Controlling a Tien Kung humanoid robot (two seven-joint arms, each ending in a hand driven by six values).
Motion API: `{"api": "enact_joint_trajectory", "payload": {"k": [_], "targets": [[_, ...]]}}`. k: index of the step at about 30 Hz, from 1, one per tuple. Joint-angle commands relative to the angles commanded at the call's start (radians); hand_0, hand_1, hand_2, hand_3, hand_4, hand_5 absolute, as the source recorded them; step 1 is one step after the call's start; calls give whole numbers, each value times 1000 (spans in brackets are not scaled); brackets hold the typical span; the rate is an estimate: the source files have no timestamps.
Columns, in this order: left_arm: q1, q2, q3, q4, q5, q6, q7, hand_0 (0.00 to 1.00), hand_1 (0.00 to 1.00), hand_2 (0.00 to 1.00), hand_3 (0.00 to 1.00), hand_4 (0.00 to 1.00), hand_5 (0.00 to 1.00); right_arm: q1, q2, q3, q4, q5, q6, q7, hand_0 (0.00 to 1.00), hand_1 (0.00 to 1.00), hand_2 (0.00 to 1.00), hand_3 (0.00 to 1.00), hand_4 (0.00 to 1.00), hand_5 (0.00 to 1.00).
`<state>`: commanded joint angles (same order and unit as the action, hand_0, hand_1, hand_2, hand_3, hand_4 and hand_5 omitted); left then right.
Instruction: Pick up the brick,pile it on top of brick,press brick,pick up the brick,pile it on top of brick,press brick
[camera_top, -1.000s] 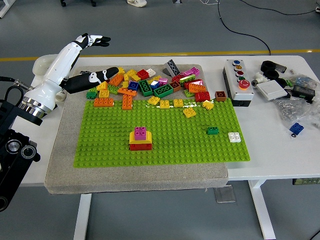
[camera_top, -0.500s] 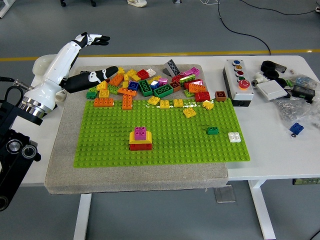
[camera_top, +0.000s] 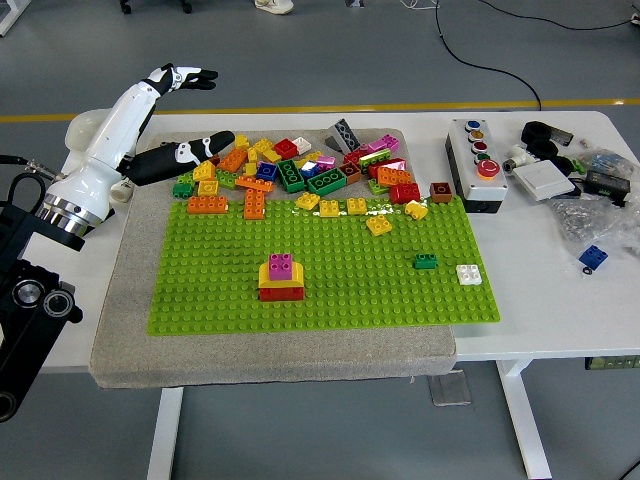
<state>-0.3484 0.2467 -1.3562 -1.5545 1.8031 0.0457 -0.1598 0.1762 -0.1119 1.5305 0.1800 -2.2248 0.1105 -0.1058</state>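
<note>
Bricks (camera_top: 300, 170) lie heaped along the green baseplate's (camera_top: 330, 290) far edge, with a purple-topped stack (camera_top: 282, 277) at its middle. My left robot hand (camera_top: 185, 76) hangs beyond the heap, fingers spread, gripping nothing. Reaching in, I could scatter neighbours or pinch two together.
</note>
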Motion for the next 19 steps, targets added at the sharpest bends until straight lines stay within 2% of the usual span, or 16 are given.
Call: {"api": "enact_joint_trajectory", "payload": {"k": [19], "targets": [[-5, -5, -7, 13, 0, -3, -2, 959, 786, 760, 779, 998, 772, -5, 3, 8, 0, 5, -2, -4, 742, 649, 717, 610, 819, 390]]}}
